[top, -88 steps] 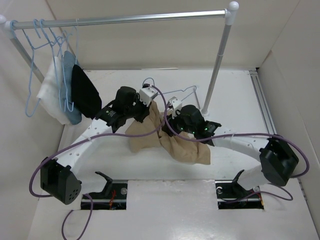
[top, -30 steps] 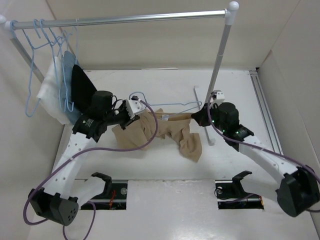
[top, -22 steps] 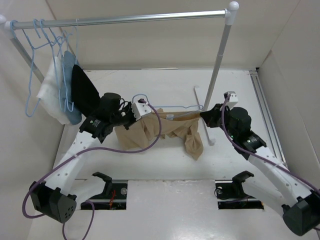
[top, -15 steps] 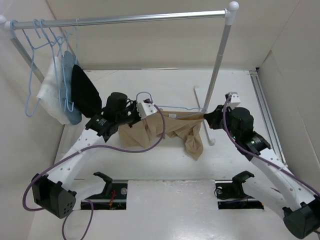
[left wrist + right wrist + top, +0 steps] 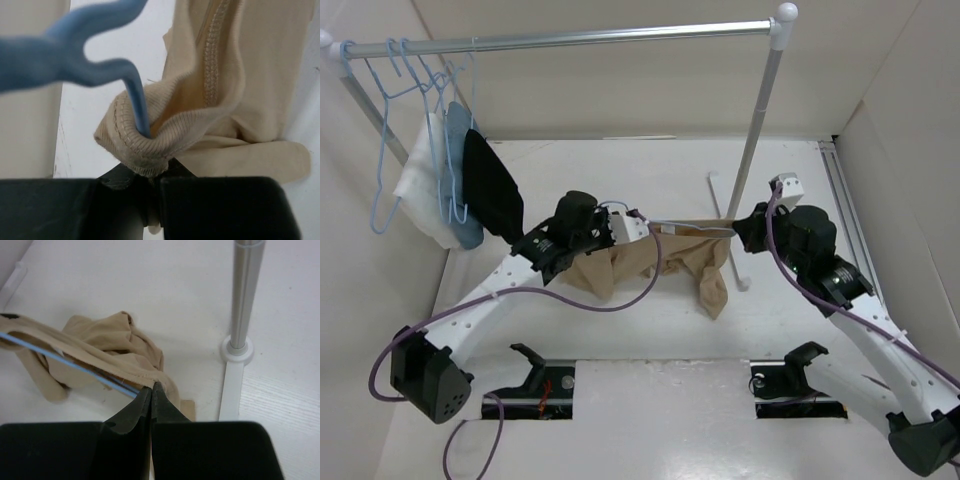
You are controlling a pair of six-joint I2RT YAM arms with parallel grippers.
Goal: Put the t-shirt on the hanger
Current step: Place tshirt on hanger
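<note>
Held the t-shirt (image 5: 665, 258) above the counter (image 5: 650, 170), stretched along the hanger (image 5: 692, 226) between both hands. Clamped the left hand (image 5: 625, 228) together on the ribbed neckband, just below where the blue stem of the hanger rose through the neck opening, apparently to keep the collar seated round the hook. Pinched the right hand (image 5: 738, 232) shut on the cloth edge and the wire together at the far shoulder end, just beside the rack post (image 5: 757, 125), probably to draw the shoulder over the wire's tip. Left one fold drooping towards the counter below the middle. Against the view nearly three seconds before: drew the hands well apart from a huddle at centre and raised the shirt from a heap into a taut band. Since one second before: shifted the left hand rightward, towards the post.
</note>
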